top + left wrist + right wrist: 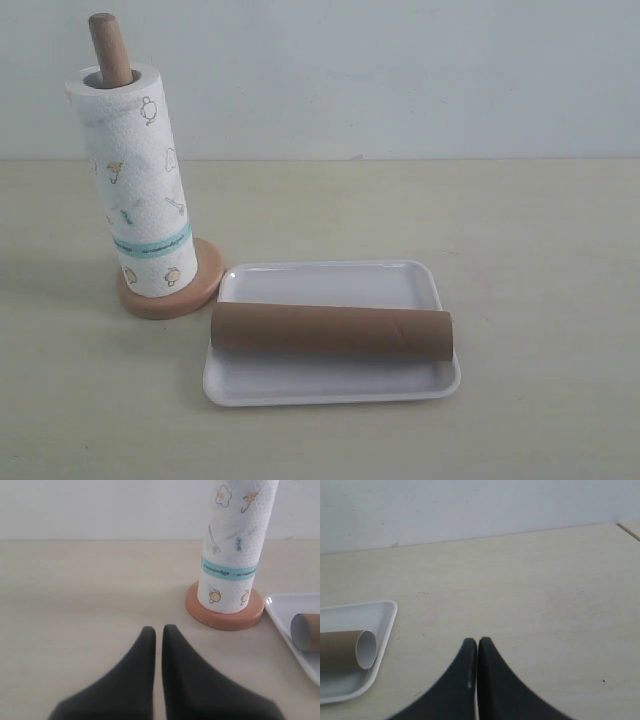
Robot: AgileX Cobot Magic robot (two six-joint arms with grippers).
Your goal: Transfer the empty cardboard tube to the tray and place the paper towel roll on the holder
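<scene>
Cardboard tube [330, 332] first, and we find it lying on its side in the tray [322, 284], stretched along the tray's length. Its two ends reach about to the tray's short rims. It is plain brown and hollow, and the right wrist view looks straight into its pale open end, just inside the tray's rounded corner.

Over to the paper towel roll [140, 180]: it stands upright on the holder [206, 282], just beside the tray's far corner on the left arm's side. The wooden dowel pokes out through the roll's core, its rounded top well clear of the paper. The roll's bottom sits on the round peach-tan base, its teal band runs around the lower part and small cartoon prints are scattered above. We cannot tell whether the base touches the tray's corner or only comes very close.

Now the arms. We see the left gripper [159, 629] over the bare table [540, 250], off the tray on the holder's side. Its dark fingers are drawn almost together, with only a sliver of tabletop showing between them and nothing grasped. The right gripper [477, 641] sits beyond the tray's opposite short end, also over bare table, clenched tip to tip on nothing at all. Neither one touches the tray, the tube or the roll. Behind the tray, a plain pale wall [400, 70] closes off the scene.
</scene>
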